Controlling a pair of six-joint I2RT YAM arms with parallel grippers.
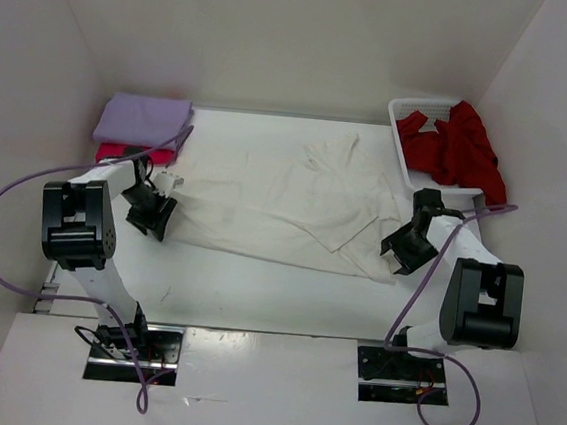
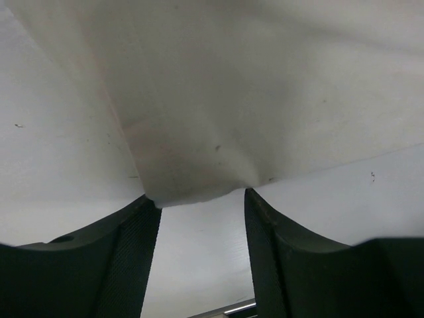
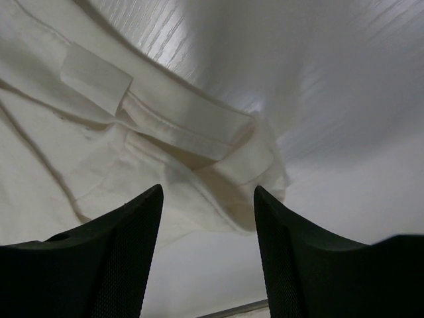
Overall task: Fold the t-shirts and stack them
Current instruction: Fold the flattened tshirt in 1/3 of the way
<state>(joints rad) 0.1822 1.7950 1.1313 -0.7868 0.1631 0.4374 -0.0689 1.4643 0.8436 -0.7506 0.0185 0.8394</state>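
Note:
The cream white t-shirt (image 1: 284, 203) lies spread across the table's middle. My left gripper (image 1: 153, 212) is open at its left edge; in the left wrist view a cloth corner (image 2: 192, 189) sits just past my fingertips (image 2: 142, 218). My right gripper (image 1: 403, 251) is open at the shirt's right lower corner; the right wrist view shows the folded hem (image 3: 218, 165) just ahead of the jaws. The lavender shirt (image 1: 144, 119) lies folded on the magenta-pink shirt (image 1: 118, 152) at back left. The dark red shirt (image 1: 456, 147) hangs out of the basket.
The white lattice basket (image 1: 419, 113) stands at the back right against the wall. White walls enclose the table on three sides. Purple cables (image 1: 25, 188) loop off both arms.

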